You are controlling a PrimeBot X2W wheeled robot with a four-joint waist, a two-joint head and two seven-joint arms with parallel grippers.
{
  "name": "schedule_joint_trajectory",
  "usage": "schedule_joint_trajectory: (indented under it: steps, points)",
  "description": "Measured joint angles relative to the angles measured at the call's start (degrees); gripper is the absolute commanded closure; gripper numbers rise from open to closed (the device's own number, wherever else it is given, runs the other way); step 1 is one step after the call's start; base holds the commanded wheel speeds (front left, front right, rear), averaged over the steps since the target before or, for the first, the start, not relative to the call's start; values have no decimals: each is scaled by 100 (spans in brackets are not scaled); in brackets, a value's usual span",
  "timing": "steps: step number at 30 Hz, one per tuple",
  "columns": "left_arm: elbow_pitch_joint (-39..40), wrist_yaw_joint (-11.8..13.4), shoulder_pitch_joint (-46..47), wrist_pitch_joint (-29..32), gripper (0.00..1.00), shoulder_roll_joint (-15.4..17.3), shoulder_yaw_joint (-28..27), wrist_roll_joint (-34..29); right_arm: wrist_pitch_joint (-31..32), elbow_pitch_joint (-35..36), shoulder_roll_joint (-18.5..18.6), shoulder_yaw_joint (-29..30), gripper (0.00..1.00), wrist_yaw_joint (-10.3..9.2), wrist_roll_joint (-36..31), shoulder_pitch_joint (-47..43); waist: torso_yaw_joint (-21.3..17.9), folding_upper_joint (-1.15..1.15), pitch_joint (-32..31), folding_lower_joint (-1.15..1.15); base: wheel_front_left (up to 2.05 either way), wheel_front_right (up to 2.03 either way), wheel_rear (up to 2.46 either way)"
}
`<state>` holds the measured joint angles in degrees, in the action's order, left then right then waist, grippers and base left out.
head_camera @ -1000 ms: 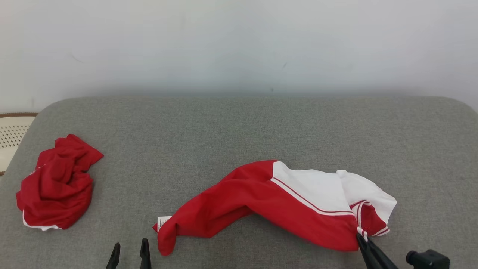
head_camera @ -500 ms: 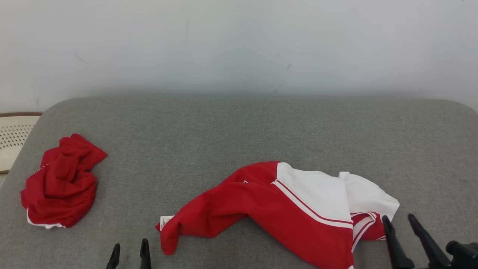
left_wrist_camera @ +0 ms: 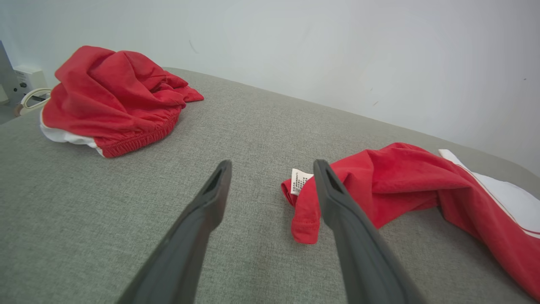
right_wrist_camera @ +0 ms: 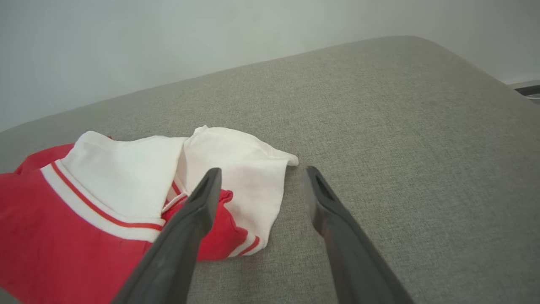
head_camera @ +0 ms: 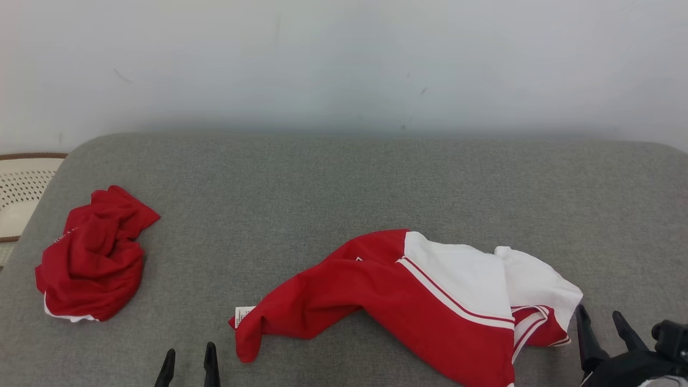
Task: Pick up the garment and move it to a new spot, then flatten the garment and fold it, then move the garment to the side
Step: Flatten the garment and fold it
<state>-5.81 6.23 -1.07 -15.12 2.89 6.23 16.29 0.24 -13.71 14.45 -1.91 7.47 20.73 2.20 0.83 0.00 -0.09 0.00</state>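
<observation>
Garment (head_camera: 408,290) lies free on the surface (head_camera: 322,188), since the right end effector (head_camera: 599,313) just let go and stands wide open; flattening probably comes next.

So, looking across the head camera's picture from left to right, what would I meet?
Cream perforated basket → crumpled red garment → left tool → red-and-white garment → right tool.

small white tag (left_wrist_camera: 300,181) on the red garment (left_wrist_camera: 400,185), print too tiny to read
</observation>
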Motion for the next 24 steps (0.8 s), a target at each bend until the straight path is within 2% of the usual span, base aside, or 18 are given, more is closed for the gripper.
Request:
schedule_joint_trajectory:
  steps: [6,14,17,18,19,20,21,24]
  points:
    - [-36,-14,30,0,0,0,34,-1,98,-1113,5,86,0,0,-188,772,34,0,66,0,0,0,0]
    - [-78,-45,132,0,0,0,118,-15,76,-2689,119,4,0,1,-377,1722,188,0,182,0,0,0,0]
    - [-85,-54,133,0,0,0,108,-21,44,-3086,147,-112,0,0,-421,1960,220,0,207,0,0,0,0]
    - [-86,-58,135,0,0,0,104,-23,57,-3215,149,-166,15,0,-419,2037,227,0,215,0,0,0,0]
    - [-89,-58,138,0,0,0,103,-26,68,-3330,146,-207,61,0,-405,2107,231,0,223,0,0,0,0]
    - [-92,-58,140,0,0,0,102,-27,44,-3437,144,-235,85,0,-391,2185,235,0,231,0,0,0,0]
    - [-97,-59,146,0,0,-1,107,-29,27,-3549,158,-275,100,1,-375,2265,242,0,238,0,0,0,0]
    - [-114,-60,192,0,0,0,133,-35,-65,-3794,229,-426,100,1,-363,2514,271,0,259,0,0,0,0]
